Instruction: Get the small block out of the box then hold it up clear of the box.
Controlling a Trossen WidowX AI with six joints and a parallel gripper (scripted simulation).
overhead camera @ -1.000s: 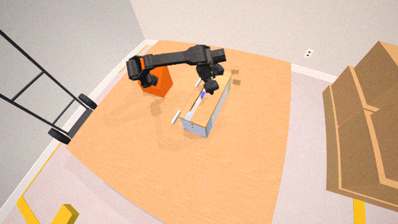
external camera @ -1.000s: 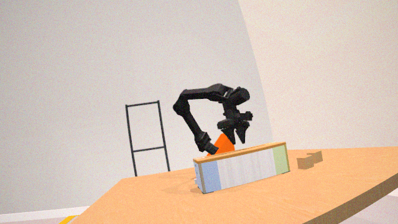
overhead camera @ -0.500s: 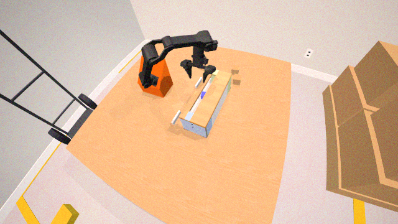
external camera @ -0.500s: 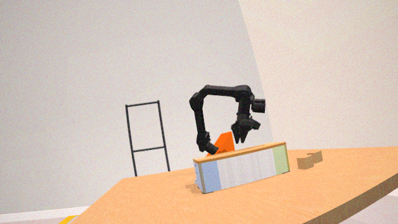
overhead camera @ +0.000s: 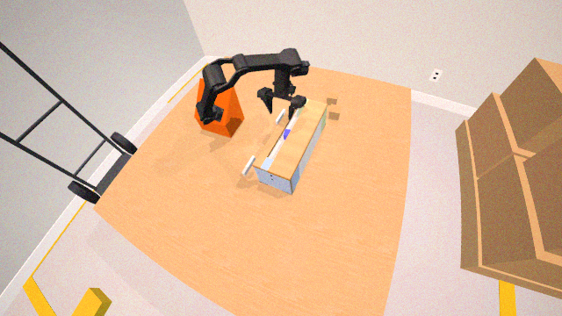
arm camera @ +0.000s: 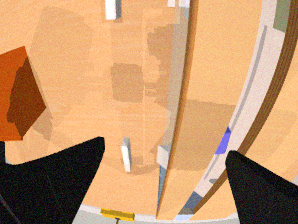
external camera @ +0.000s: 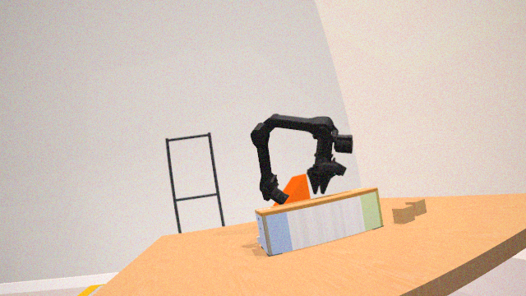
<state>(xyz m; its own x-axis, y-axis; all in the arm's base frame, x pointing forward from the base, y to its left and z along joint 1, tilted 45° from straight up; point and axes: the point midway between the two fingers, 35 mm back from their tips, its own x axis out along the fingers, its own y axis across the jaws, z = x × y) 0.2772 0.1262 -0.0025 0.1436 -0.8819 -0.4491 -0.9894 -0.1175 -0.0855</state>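
The box [overhead camera: 307,138] [external camera: 329,222] [arm camera: 267,112] stands upright on the table, with a blue end and a green end. The small block [overhead camera: 286,133] [arm camera: 223,142] is blue-purple and shows inside the box, between its ends; how it rests on the shelf is hard to tell. It is hidden in the exterior view by the box's back wall. My gripper [overhead camera: 281,116] [external camera: 320,192] [arm camera: 168,151] is open and empty, pointing down, its tips above the level of the box top and over its front side. Which shelf end is closed I cannot tell.
Two white bars [overhead camera: 248,166] [arm camera: 126,156] stand out at the box's front side. An orange wedge-like block [overhead camera: 233,110] [external camera: 300,189] [arm camera: 15,95] stands by the arm's base. Two small brown blocks [overhead camera: 334,116] [external camera: 403,215] lie beyond the box's green end.
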